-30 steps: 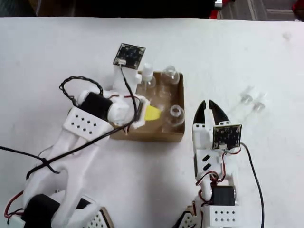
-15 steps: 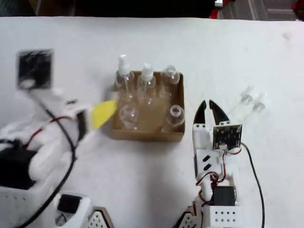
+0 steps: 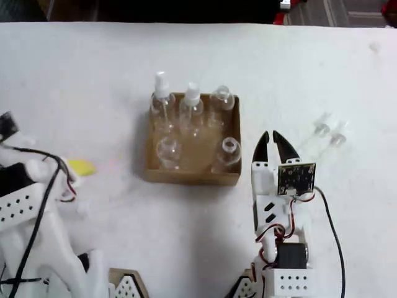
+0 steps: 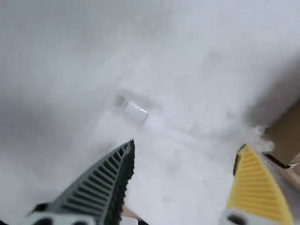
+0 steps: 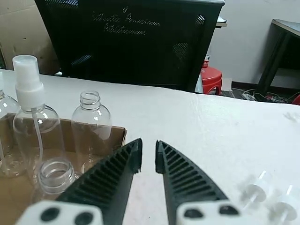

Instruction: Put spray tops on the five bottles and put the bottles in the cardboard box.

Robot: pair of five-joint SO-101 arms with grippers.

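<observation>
The cardboard box (image 3: 192, 177) sits mid-table and holds five clear bottles. The two at its back left, bottle (image 3: 161, 102) and bottle (image 3: 191, 105), carry white spray tops. The other three have bare necks, one being the bottle (image 5: 91, 124) beside the topped bottle (image 5: 29, 117). Two loose spray tops (image 3: 329, 132) lie on the table right of the box. My left gripper (image 3: 79, 169) is far left of the box and open (image 4: 186, 147), over a clear spray top (image 4: 133, 108) lying on the table. My right gripper (image 3: 272, 138) rests just right of the box, open (image 5: 147, 152) by a narrow gap and holding nothing.
The white table (image 3: 298, 68) has free room behind the box and to its left. A black chair (image 5: 136, 42) and a red stool (image 5: 213, 75) stand past the table's far edge. A corner of the box (image 4: 287, 136) shows near the yellow finger.
My left arm has swung away from over the box to the far left of the table, uncovering a topped bottle standing in the box's back-left corner. The right arm has not moved.
</observation>
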